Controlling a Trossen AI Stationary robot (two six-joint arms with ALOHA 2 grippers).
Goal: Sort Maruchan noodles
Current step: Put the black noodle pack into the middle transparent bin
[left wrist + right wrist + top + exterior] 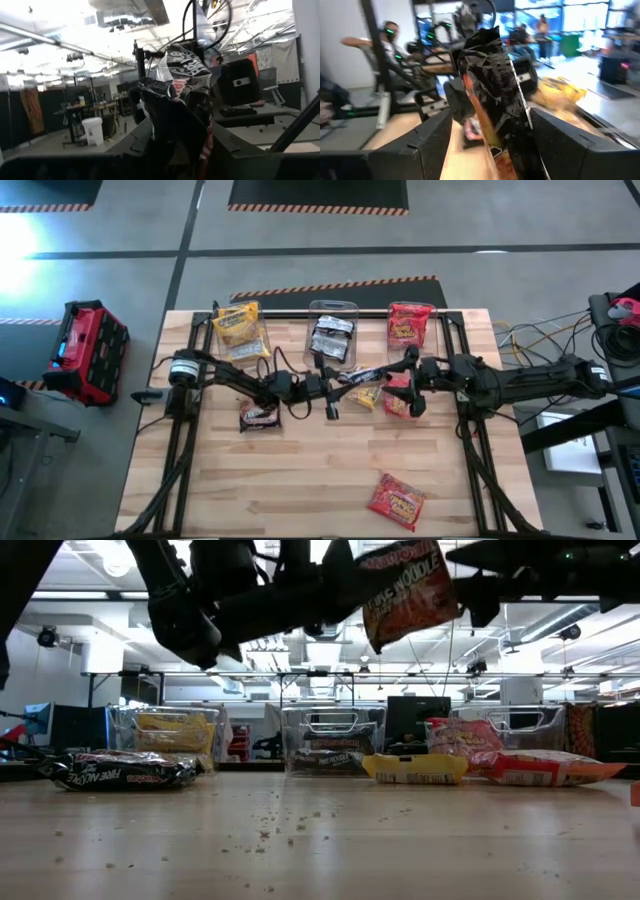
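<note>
A dark Maruchan noodles packet (360, 375) hangs in the air over the table's middle, between my two grippers. My left gripper (338, 382) comes from the left and is shut on it. My right gripper (398, 376) comes from the right and is open; its fingers (435, 142) stand wide on either side of the packet (492, 85), apart from it. On the table lie a dark packet (258, 417), a yellow one (367, 396) and two red ones (400, 404) (397, 500). My left gripper pinches the dark packet by its left end (167, 112) between its two fingers, coming roughly level from the table's left. The packet is lifted clear of the table and sticks out past the fingertips, tilted and crumpled (410, 590).
Three clear bins stand along the far edge: one with yellow packets (240, 330), one with dark packets (332, 335), one with red packets (408, 325). A black frame (190, 420) runs along both table sides. The near half of the table holds only the one red packet.
</note>
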